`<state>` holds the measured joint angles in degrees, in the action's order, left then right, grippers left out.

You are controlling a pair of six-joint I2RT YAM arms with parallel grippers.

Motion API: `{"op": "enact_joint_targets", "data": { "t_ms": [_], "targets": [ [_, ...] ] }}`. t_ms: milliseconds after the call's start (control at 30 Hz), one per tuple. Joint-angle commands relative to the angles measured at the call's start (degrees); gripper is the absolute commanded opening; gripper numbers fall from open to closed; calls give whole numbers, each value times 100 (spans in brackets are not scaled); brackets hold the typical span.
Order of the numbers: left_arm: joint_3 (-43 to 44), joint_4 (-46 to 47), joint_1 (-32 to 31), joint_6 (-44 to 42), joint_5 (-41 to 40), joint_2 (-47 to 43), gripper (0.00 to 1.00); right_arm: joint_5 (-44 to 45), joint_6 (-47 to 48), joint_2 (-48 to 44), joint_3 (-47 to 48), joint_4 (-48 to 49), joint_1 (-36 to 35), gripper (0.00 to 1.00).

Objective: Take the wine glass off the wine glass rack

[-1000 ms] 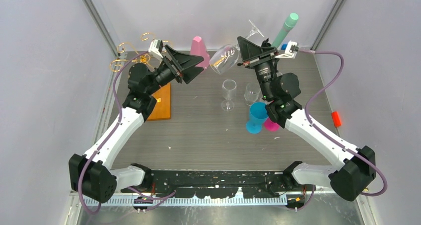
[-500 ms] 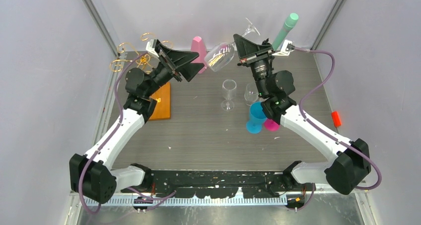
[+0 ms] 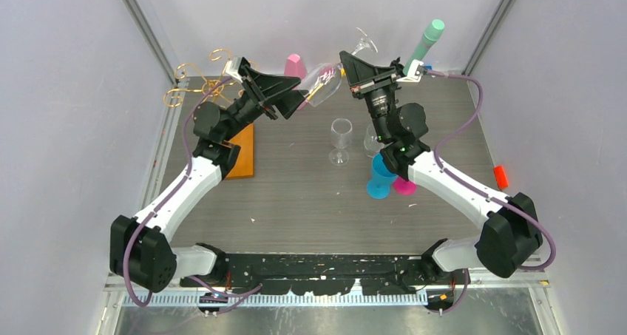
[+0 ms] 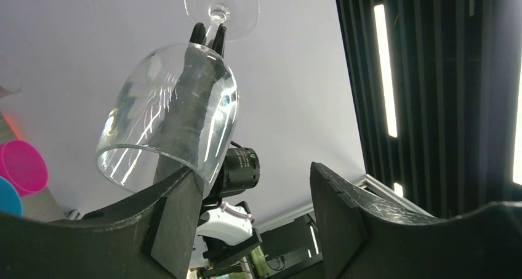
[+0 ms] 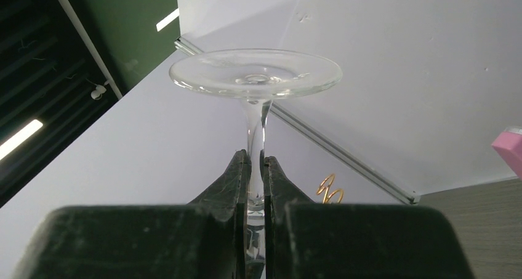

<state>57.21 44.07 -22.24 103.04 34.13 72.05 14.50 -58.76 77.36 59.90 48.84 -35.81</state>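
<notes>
From the overhead view, the wine glass [image 3: 319,81] was off the stand and up in the air at about 12 o'clock over the table. It was tipped over, with its foot toward 1 o'clock and its open rim toward 8 o'clock. The right gripper [image 5: 256,165] had its jaws pinched tight on the stem just below the foot. The left gripper [image 4: 252,177] faced it from 10 o'clock with its jaws spread wide and holding nothing. The rim of the bowl sat right at one finger [image 4: 178,211], but I could not tell whether they touched. The wine glass rack [image 3: 244,156] stood well apart at 10 o'clock, its gold curls bare. Near the centre stood a clear glass [image 3: 340,137], with a blue cup [image 3: 381,178] toward 4 o'clock of it.
</notes>
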Motion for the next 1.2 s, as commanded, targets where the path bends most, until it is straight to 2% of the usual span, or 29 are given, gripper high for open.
{"op": "enact_joint_targets", "data": {
  "t_ms": [0,133,233,433,633,1167],
  "targets": [
    [383,602,-120,148,-12,24,64,-8,-213,-3,124,652,9,0],
    [415,793,-215,192,-100,178,61,-45,-509,98,-16,901,4,0],
    [447,1050,-254,278,-142,298,53,-185,-566,227,24,918,-2,0],
    [508,1141,-255,289,-126,385,30,-257,-619,316,39,909,-5,0],
    [525,1216,-255,268,-135,431,1,-299,-650,300,59,866,-5,0],
    [496,1305,-255,156,-91,479,0,-211,-626,172,-34,842,-5,0]
  ]
}}
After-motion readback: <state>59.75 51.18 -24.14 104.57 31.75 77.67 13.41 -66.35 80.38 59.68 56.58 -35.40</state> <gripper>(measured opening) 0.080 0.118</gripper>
